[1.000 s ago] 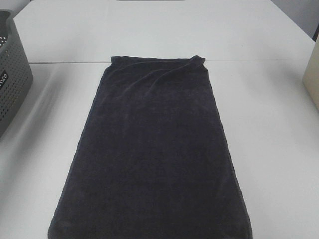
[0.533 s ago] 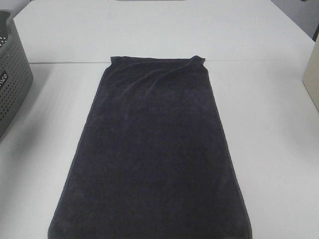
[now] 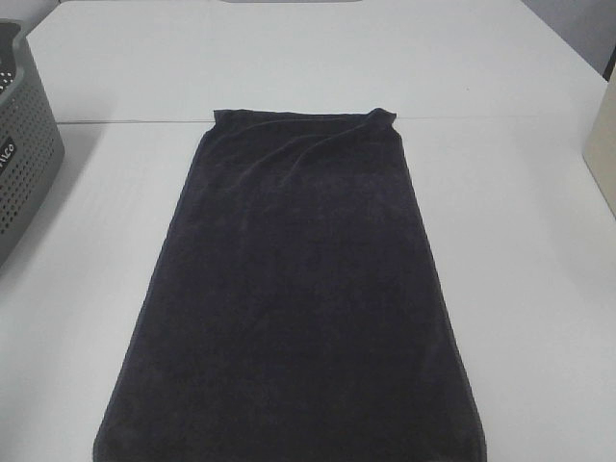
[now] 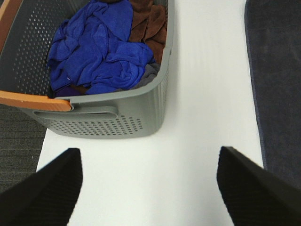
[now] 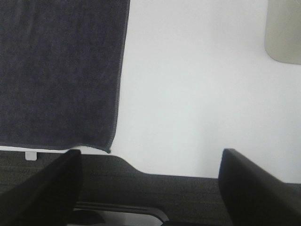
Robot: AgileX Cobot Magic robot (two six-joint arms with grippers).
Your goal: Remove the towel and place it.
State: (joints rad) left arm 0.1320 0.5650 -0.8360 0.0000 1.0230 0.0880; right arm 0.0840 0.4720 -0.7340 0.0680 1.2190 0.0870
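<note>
The dark navy-black towel [image 3: 298, 289] lies spread flat, lengthwise, down the middle of the white table [image 3: 520, 269], with a few creases near its far edge. Its long edge shows in the left wrist view [image 4: 277, 80] and a near corner in the right wrist view [image 5: 56, 70]. My left gripper [image 4: 148, 186] is open and empty over bare table between the grey basket [image 4: 117, 115] and the towel. My right gripper [image 5: 148, 183] is open and empty over the table's front edge, beside the towel's corner. Neither gripper shows in the exterior high view.
The grey perforated basket [image 3: 24, 144] stands at the table's left edge and holds blue [image 4: 94, 47] and brown cloths [image 4: 148, 23]. A beige container [image 3: 602, 144] stands at the right edge and also shows in the right wrist view [image 5: 284, 30].
</note>
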